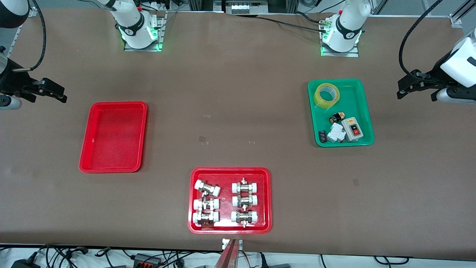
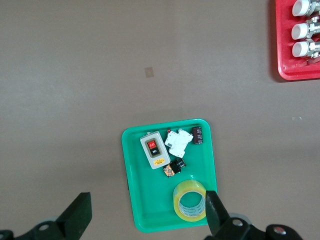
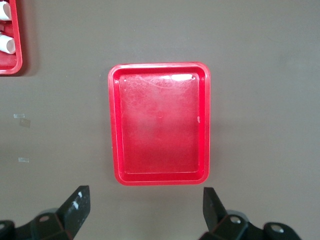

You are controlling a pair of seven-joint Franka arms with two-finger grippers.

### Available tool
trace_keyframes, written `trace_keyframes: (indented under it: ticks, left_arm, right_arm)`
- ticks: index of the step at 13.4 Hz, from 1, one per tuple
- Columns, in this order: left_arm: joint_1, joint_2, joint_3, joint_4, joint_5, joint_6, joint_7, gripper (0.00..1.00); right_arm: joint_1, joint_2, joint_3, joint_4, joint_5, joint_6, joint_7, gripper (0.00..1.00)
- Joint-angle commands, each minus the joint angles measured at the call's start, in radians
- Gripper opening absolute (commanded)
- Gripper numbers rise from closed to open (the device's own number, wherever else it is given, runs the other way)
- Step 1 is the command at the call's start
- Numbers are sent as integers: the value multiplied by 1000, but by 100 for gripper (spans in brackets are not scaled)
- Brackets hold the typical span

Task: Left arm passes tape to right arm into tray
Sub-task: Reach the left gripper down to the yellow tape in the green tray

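Left wrist view showed you the tape (image 2: 190,200), light and stiff, under the wide-open, empty left claw (image 2: 145,212); pinch its wall. Right claw (image 3: 142,210) waited wide open and empty.

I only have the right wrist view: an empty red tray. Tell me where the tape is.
Observer: The tape lies flat in the green tray, toward the left arm's end of the table.
Operator: Report the left gripper.
Observer: The left gripper hangs high above the table, jaws open, holding nothing.
Operator: List what shares that tray.
Observer: A grey switch box with a red button, a white part and small dark pieces, all nearer the front camera than the tape.
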Motion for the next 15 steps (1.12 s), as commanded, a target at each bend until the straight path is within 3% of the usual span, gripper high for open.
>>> trace_keyframes:
  ticks: [1,5,9,11,15]
  left_arm:
    - [3,10,-6,24,7,-17,21,100]
    - [3,10,-6,24,7,-40,21,100]
    - [3,51,-9,-30,7,-279,17,100]
    - [-6,44,-20,-165,-1,-263,-2,100]
    - [5,-2,-24,-516,-78,6,-37,100]
  right_arm:
    - [-10,-39,11,-29,-3,-13,-11,100]
    - [-10,-37,11,-26,-3,-18,-11,100]
    - [-11,-37,11,-25,-2,-13,-11,100]
    - [-10,-37,11,-25,-2,-10,-11,100]
    - [-10,-34,11,-23,-3,4,-10,100]
